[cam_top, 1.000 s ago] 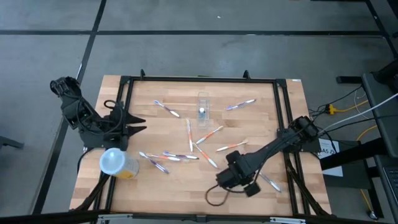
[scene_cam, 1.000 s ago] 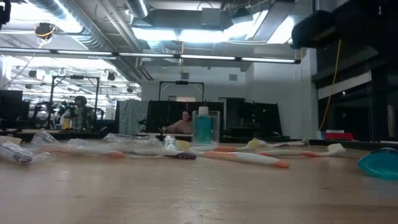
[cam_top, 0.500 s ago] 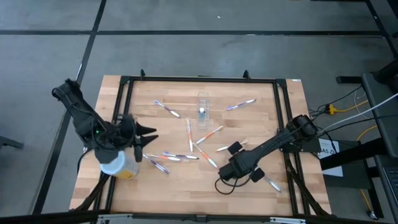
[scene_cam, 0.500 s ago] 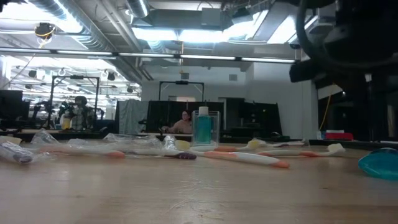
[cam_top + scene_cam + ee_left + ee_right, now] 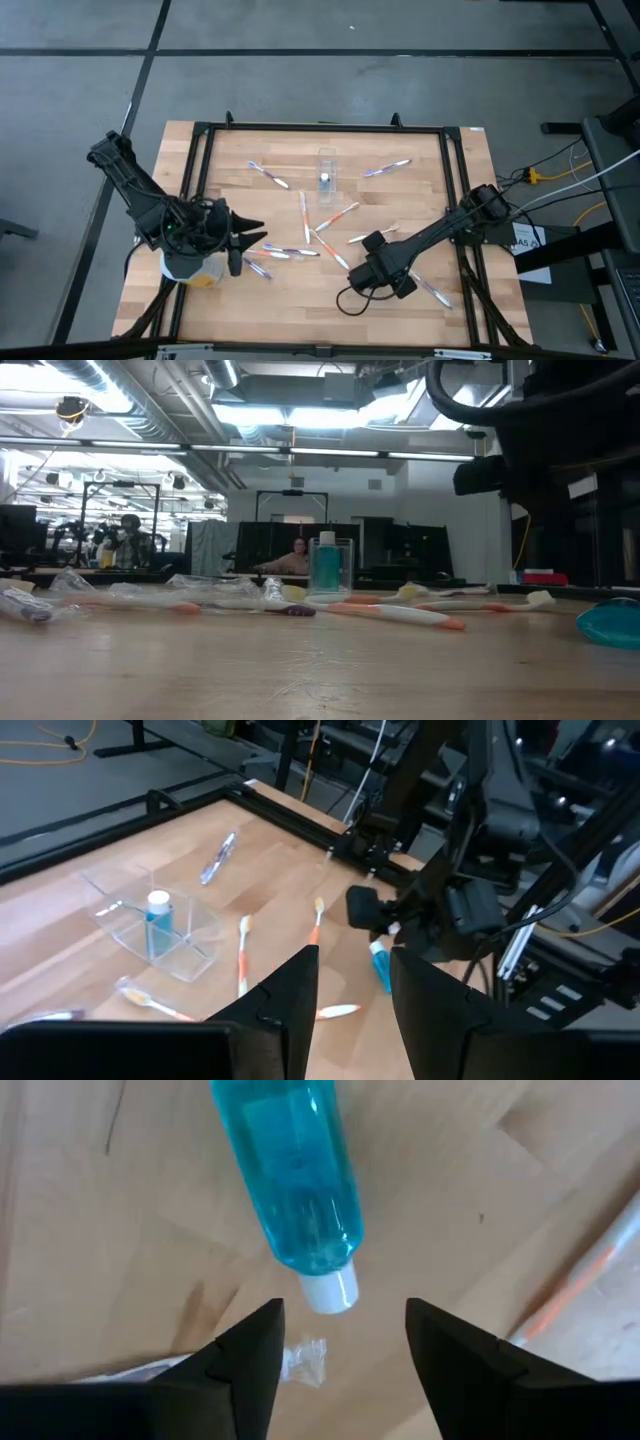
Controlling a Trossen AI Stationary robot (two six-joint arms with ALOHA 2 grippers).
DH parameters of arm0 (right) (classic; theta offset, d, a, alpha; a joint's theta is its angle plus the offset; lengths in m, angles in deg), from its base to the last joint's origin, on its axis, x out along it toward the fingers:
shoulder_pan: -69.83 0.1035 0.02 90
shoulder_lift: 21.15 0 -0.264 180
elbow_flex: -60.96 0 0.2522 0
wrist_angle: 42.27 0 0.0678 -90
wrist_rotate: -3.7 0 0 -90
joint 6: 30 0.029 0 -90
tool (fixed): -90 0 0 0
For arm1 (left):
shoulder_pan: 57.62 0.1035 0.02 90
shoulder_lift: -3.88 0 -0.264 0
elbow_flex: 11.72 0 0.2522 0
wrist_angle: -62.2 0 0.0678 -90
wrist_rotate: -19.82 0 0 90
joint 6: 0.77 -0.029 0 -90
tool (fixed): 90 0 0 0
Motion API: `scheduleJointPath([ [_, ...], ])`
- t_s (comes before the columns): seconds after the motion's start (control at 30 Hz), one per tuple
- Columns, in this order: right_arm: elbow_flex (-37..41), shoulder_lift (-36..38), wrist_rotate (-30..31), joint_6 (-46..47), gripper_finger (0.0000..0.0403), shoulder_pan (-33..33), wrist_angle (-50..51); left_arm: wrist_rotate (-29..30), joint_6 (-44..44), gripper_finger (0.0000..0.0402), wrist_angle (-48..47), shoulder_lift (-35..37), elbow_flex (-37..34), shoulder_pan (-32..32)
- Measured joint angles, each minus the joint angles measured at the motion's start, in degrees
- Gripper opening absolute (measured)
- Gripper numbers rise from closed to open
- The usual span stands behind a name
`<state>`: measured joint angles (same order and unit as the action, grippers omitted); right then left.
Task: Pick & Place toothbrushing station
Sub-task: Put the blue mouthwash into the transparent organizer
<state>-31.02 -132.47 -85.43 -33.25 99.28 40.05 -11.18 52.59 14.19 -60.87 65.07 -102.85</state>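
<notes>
The toothbrushing station (image 5: 326, 172) is a small clear holder standing on its base at the table's far middle, with a blue-and-white item inside. It also shows in the low view (image 5: 330, 565) and the left wrist view (image 5: 155, 915). My left gripper (image 5: 250, 240) is open and empty at the table's left, above the boards, pointing toward the right edge; it also shows in its wrist view (image 5: 352, 965). My right gripper (image 5: 345, 1320) is open and points down over a blue bottle (image 5: 295, 1170) lying near the front right. Its fingers stand on either side of the bottle's white cap (image 5: 332, 1292), apart from it.
Several toothbrushes (image 5: 300, 215) lie scattered over the middle of the table. A yellow tub (image 5: 190, 268) with a pale lid stands under my left arm at the near left. A black frame (image 5: 320, 128) runs around the table. People show in the room behind (image 5: 297, 555).
My left gripper has swung from the table's left edge toward the right and near side, over the yellow tub, staying open. My right gripper has turned about over the front right of the table and now points down at the blue bottle.
</notes>
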Motion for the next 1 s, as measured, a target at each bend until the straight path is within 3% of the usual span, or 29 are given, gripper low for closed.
scheduleJointPath([
  [0.23,4.4,0.0,-2.4,1.3,0.0193,0.6,-2.0,-0.1,-0.1,0.0123,2.5,0.0,0.0,0.0],
  [0.57,4.5,0.0,-1.9,1.4,0.0169,1.0,-9.0,-0.1,-1.1,0.0123,3.2,0.0,0.0,0.1],
  [1.0,9.0,0.0,-3.7,4.6,0.0164,1.6,-11.9,-0.2,-1.1,0.0123,3.2,0.0,0.0,0.1],
])
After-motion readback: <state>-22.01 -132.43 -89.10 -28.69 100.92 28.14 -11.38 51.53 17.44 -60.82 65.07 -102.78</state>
